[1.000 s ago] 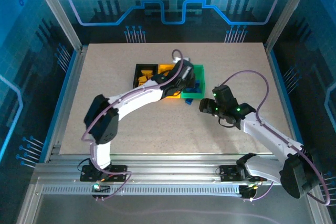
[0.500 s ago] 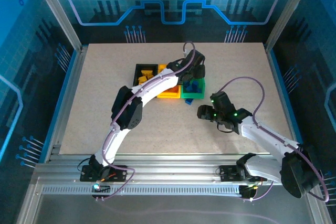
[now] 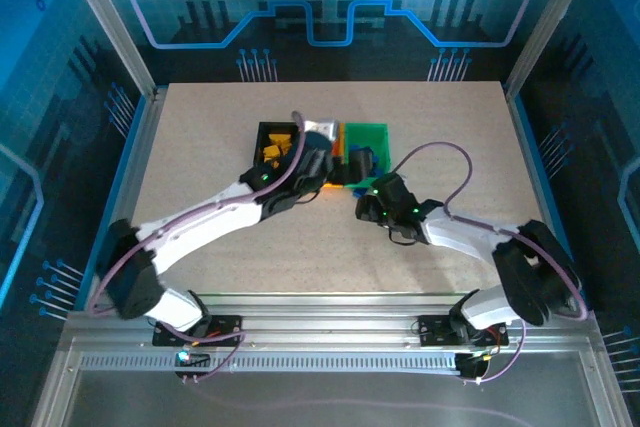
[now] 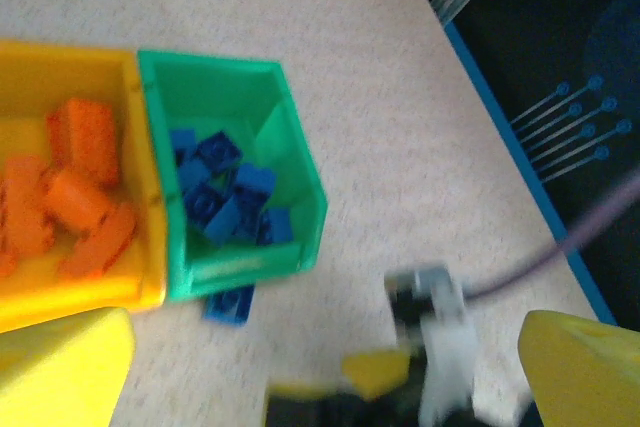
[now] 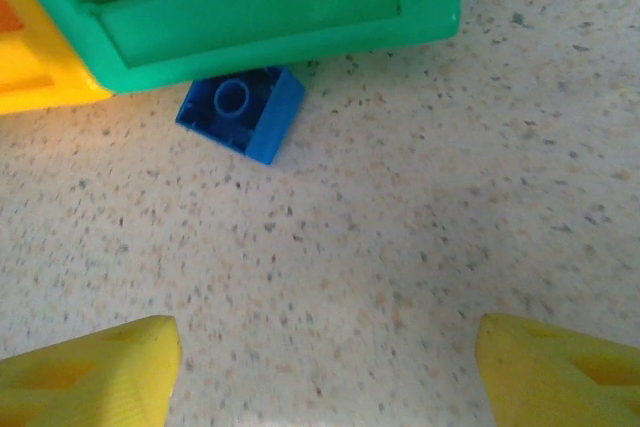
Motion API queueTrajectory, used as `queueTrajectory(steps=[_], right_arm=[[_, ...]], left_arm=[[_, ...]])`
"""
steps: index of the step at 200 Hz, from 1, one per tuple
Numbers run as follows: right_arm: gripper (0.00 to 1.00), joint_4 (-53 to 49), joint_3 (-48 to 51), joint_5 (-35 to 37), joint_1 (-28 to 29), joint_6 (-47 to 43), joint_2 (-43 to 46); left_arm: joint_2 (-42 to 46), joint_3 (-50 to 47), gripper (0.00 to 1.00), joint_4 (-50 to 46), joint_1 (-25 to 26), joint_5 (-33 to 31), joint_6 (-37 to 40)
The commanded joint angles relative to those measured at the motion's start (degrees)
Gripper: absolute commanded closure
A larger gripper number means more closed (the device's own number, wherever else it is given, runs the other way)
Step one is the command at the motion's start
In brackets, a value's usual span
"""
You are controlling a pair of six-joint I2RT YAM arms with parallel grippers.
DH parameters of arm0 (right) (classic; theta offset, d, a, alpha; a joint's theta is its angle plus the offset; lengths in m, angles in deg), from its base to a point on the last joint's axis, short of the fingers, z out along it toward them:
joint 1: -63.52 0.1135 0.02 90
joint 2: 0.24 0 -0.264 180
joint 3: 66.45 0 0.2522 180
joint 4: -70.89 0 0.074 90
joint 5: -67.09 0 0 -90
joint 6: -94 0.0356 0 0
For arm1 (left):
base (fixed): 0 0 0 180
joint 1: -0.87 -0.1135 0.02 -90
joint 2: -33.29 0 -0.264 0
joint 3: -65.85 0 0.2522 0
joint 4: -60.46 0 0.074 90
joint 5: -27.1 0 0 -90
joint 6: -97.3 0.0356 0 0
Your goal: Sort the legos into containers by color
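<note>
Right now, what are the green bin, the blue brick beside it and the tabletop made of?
Green bin: probably plastic, smooth, slightly glossy, with rounded moulded edges.
Blue brick: likely hard plastic, shiny, a moulded ring on its face.
Tabletop: unclear, perhaps speckled laminate or composite board, matte beige.

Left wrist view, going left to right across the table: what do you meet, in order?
In order: yellow bin holding orange legos → green bin holding blue legos → blurred end of the right arm → blue table edge.

Three bins (image 3: 366,128), two arms (image 3: 200,227), one loose blue brick (image 5: 242,114).
</note>
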Motion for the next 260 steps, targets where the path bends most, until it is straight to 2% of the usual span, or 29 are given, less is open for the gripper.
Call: queueTrajectory(steps=[1, 37, 95, 119, 154, 204, 232, 260], right_arm=[[0.21, 6.67, -2.60, 3.41, 0.87, 2.88, -4.85], [0.21, 9.17, -6.85, 4.90, 1.75, 1.92, -12.04], [0.24, 1.57, -15.11, 12.35, 2.58, 3.72, -19.64], [0.30, -0.95, -16.71, 15.26, 3.41, 4.62, -21.58], [0.44, -1.50, -16.38, 16.44, 3.25, 5.02, -22.88], [0.60, 1.13, -13.06, 15.48, 3.23, 3.27, -20.91], [0.64, 1.93, -8.69, 13.97, 3.33, 1.74, -16.29], [0.65, 2.50, -2.79, 9.75, 3.39, -1.48, -7.80]], left_arm=[[6.39, -11.63, 0.01, 3.49, 0.31, -1.32, -4.58], [16.47, -24.78, 0.01, 3.62, 0.56, -2.40, -8.59], [21.13, -30.54, 0.01, 2.52, 0.56, -3.18, -11.41], [20.55, -30.90, 0.01, 3.02, 0.56, -2.47, -11.95], [20.27, -31.62, 0.01, 3.01, 0.58, -2.32, -12.60], [20.43, -32.02, 0.01, 2.38, 0.64, -1.94, -12.89], [20.75, -32.13, 0.01, 1.61, 0.67, -2.15, -13.19], [21.55, -32.65, 0.01, 1.39, 0.65, -2.55, -13.12]])
